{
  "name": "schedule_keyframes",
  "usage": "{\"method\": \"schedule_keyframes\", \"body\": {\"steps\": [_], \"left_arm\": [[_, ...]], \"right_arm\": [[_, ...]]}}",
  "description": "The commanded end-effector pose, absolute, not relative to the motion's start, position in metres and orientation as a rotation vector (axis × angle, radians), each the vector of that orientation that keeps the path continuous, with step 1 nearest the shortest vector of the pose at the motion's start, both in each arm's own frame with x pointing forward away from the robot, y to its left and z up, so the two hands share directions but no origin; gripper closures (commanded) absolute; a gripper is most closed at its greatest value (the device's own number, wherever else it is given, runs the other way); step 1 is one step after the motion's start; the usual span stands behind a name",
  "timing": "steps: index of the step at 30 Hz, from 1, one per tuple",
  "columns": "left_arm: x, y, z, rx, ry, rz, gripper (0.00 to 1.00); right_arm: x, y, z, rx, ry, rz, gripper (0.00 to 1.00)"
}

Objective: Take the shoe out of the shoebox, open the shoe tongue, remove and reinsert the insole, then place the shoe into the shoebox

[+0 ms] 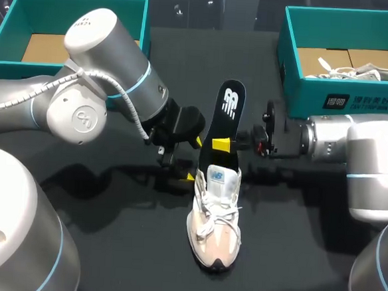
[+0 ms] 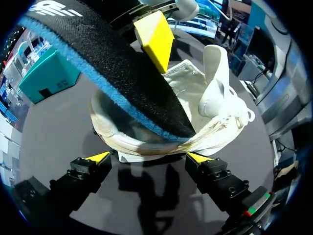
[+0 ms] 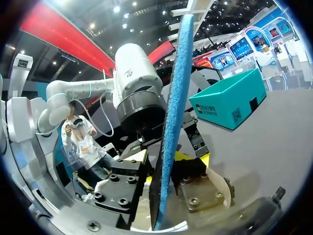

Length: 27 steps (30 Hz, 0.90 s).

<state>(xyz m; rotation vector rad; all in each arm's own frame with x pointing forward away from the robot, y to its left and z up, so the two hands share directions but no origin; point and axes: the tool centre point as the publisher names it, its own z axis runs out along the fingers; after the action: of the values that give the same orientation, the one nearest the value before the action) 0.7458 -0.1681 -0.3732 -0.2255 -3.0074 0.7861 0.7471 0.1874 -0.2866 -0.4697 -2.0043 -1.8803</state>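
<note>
Right pincer point(image 1: 224, 145) is clamping the black fabric insole with the blue foam underside point(image 1: 229, 111) between both fingers, and the insole's lower end is sitting inside the heel opening of the white and beige lace-up sneaker point(image 1: 214, 220). Left pincer point(image 2: 149, 159) is standing with fingers apart just behind the sneaker's heel, gripping nothing. The sneaker is resting sole-down on the black table point(image 1: 306, 253), between two teal cardboard shoeboxes point(image 1: 17, 13) point(image 1: 290, 56) and well apart from both.
</note>
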Motion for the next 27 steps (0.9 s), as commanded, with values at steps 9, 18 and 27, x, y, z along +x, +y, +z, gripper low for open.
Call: {"method": "schedule_keyframes", "body": {"steps": [9, 18, 27], "left_arm": [[0.746, -0.169, -0.374, -0.226, -3.009, 0.784, 0.00], [0.746, -0.169, -0.374, -0.226, -3.009, 0.784, 0.00], [0.746, -0.169, -0.374, -0.226, -3.009, 0.784, 0.00]], "right_arm": [[0.749, 0.191, -0.292, -0.535, -2.077, -1.829, 1.00], [0.733, 0.189, -0.310, -0.598, -2.096, -1.804, 1.00], [0.719, 0.186, -0.327, -0.664, -2.072, -1.762, 1.00]]}}
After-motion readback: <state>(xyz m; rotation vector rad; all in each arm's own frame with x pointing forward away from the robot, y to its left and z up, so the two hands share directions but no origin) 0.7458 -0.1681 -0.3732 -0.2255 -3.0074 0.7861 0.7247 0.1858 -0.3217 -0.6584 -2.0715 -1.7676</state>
